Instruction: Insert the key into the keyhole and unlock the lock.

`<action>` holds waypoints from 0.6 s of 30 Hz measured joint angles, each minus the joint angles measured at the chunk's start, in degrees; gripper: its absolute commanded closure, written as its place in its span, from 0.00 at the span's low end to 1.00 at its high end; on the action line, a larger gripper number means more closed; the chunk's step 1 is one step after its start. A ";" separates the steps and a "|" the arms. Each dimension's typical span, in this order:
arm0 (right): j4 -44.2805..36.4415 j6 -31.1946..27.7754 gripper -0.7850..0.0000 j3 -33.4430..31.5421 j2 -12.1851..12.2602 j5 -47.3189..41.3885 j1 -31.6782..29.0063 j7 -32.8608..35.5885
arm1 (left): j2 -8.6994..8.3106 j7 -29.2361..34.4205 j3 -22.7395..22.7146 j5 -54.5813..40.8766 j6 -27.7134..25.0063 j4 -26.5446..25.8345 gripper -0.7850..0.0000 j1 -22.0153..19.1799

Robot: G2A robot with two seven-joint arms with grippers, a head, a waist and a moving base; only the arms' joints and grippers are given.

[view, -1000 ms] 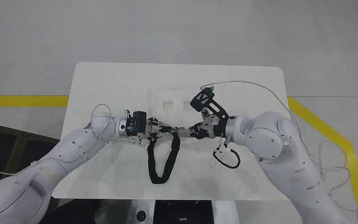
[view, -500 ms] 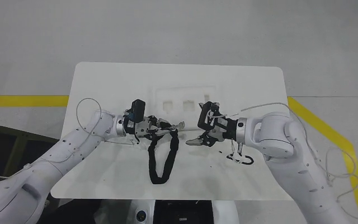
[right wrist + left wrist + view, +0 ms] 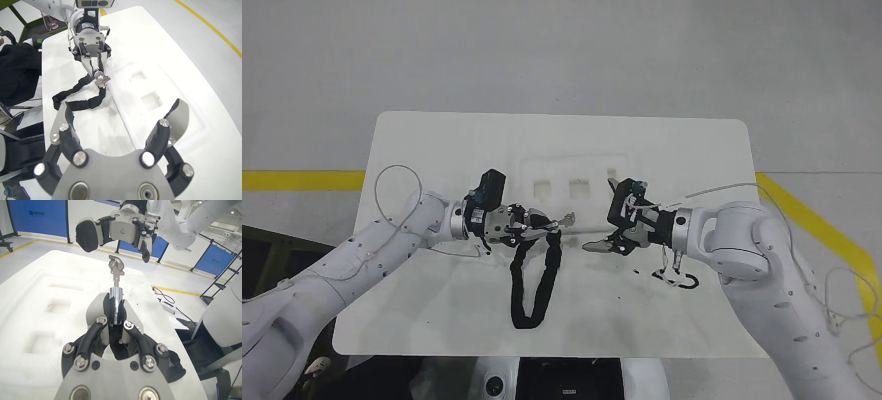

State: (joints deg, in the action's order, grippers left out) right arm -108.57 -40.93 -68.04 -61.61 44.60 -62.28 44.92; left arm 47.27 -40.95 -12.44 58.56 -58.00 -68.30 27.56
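- Left jaws clenched on lock [image 3: 116, 306] above worktop [image 3: 442, 140]; key [image 3: 116, 270] seated in it
- Right jaws released, near key
- Risk: off-centre closing could bend key; turning could twist lock in grip

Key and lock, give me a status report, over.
Left gripper shut on lock. Key seated in keyhole. Right gripper open, clear of key. Nothing between them.

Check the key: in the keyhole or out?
In. The key has its blade in the chrome lock cylinder gripped by the left claw; its head sticks out. The right claw is open, clear of it.
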 measured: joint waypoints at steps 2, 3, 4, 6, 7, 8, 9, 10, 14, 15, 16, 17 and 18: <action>-1.13 -2.03 0.00 0.01 0.12 2.69 -0.02 -1.91 | -0.30 1.02 1.72 -1.83 0.00 -0.25 1.00 -1.21; -1.61 -3.57 0.00 -0.09 0.19 4.60 0.03 -3.16 | -0.43 1.53 2.37 -2.47 0.00 -0.43 1.00 -1.67; -2.00 -5.15 0.00 -0.21 0.26 6.81 0.05 -4.62 | -0.56 2.14 2.70 -2.95 0.00 -0.70 1.00 -2.00; -2.33 -8.29 0.00 -0.40 0.42 12.49 -0.17 -8.29 | -0.86 3.64 2.77 -3.66 0.00 -1.47 1.00 -2.29; -2.28 -9.26 0.00 -0.45 0.47 15.04 -0.32 -9.98 | -0.99 4.27 2.73 -4.00 0.00 -1.71 1.00 -2.35; -2.13 -10.35 0.00 -0.42 0.53 18.46 -0.51 -12.43 | -1.17 5.07 2.71 -4.56 0.00 -1.96 1.00 -2.45; -2.02 -10.97 0.00 -0.32 0.55 21.01 -0.62 -14.44 | -1.29 5.64 2.70 -5.07 0.00 -2.16 1.00 -2.52; -1.95 -11.43 0.00 -0.14 0.56 23.55 -0.72 -16.57 | -1.41 6.19 2.70 -5.58 0.00 -2.38 1.00 -2.57; -1.72 -10.97 0.00 1.87 0.51 35.52 -0.88 -26.16 | -1.84 8.58 2.70 -7.84 0.00 -3.57 1.00 -2.66; -1.58 -10.27 0.00 2.40 0.49 37.98 -0.92 -28.11 | -1.91 9.04 2.70 -8.27 0.00 -3.80 1.00 -2.66; -1.43 -9.53 0.00 2.91 0.48 40.33 -0.94 -29.98 | -1.97 9.47 2.70 -8.72 0.00 -4.01 1.00 -2.63; -1.24 -8.60 0.00 3.54 0.47 43.20 -0.98 -32.29 | -2.05 10.00 2.70 -9.31 0.00 -4.26 1.00 -2.57; -1.16 -8.02 0.00 3.97 0.48 45.21 -0.99 -33.76 | -2.10 10.37 2.70 -9.75 0.00 -4.41 1.00 -2.51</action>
State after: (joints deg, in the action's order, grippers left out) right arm -109.74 -48.95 -64.07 -61.13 89.81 -63.27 11.16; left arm 45.18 -30.58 -9.74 48.81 -58.00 -72.71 25.05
